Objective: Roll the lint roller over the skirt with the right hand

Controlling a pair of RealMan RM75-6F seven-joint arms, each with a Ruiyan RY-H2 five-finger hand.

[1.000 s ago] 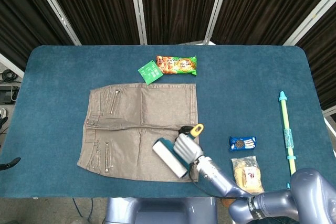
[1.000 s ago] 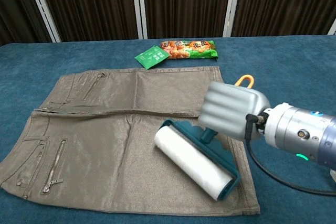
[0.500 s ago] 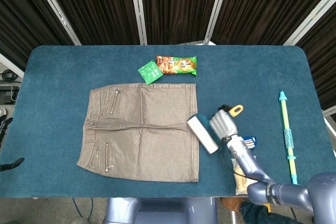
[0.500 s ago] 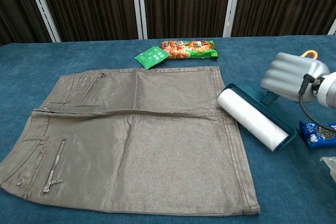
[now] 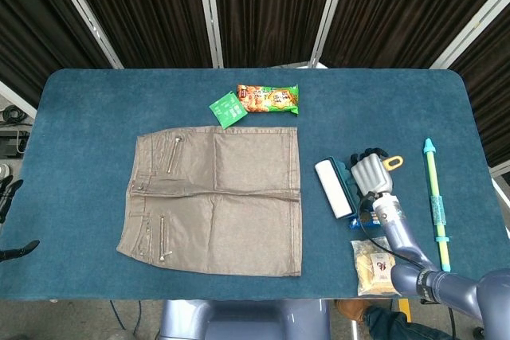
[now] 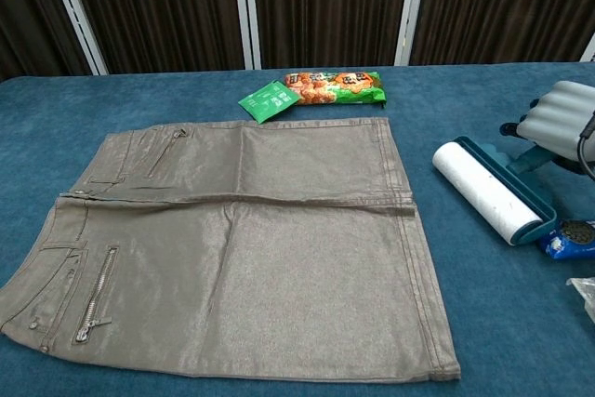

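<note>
Blue cloth covered the table (image 5: 88,101) where the robot's silver right hand (image 5: 371,173) was letting go of the teal-framed lint roller with its white sticky drum (image 5: 334,187) just off the right edge of the flat grey-brown zippered skirt (image 5: 215,197).

The drum lay beside the skirt's hem, apart from the fabric; in the chest view the roller (image 6: 490,192) sat low over the table, though whether it touched the cloth could not be told. The hand (image 6: 562,118) was opening around the handle, whose yellow loop end (image 5: 392,162) stuck out past the fingers. A small blue biscuit packet (image 6: 569,239) lay against the roller's near end. Beyond the skirt's far edge sat a green sachet (image 5: 228,109) and an orange-and-green snack bag (image 5: 268,99), while a long yellow-green stick with turquoise ends (image 5: 435,201) lay near the table's right side.
</note>
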